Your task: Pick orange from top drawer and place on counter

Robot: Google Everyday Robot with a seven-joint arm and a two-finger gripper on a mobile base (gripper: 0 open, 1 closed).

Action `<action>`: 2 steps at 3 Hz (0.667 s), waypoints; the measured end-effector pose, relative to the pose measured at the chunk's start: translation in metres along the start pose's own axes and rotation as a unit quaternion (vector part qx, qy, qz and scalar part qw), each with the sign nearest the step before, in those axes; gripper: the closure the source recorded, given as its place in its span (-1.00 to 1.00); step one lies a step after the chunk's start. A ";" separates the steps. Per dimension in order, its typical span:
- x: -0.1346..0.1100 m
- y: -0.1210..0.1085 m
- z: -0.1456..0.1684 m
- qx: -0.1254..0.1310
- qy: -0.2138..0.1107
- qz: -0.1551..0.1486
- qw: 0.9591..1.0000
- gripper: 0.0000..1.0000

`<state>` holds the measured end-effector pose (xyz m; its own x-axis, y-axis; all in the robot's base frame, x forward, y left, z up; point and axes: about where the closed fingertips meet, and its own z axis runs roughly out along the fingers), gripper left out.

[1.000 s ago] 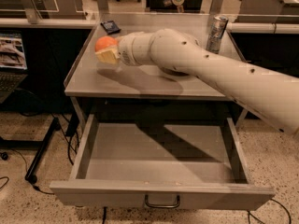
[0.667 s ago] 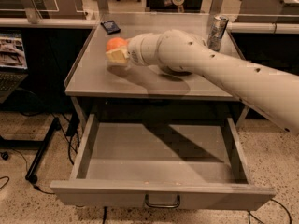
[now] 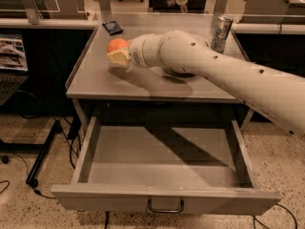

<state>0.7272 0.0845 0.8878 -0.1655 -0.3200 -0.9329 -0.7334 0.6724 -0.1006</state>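
Note:
The orange (image 3: 117, 45) is in my gripper (image 3: 117, 52), whose pale fingers (image 3: 119, 58) are opening. Both are over the back left part of the counter (image 3: 143, 85), low above its surface. I cannot tell whether the orange touches the counter. My arm reaches in from the right, across the counter. The top drawer (image 3: 162, 163) stands pulled fully open below the counter, with nothing in it. Its loop handle (image 3: 165, 207) faces me.
A silver can (image 3: 220, 33) stands upright at the counter's back right, behind my arm. A small dark flat object (image 3: 113, 27) lies at the back left corner. Cables and a black stand (image 3: 43, 151) are on the floor to the left.
My gripper has carried the orange a little to the right over the counter's back left. The drawer has stayed open.

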 end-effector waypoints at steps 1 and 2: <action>0.000 0.000 0.000 0.000 0.000 0.000 1.000 -1.00; 0.000 0.000 0.000 0.000 0.000 0.000 1.000 -1.00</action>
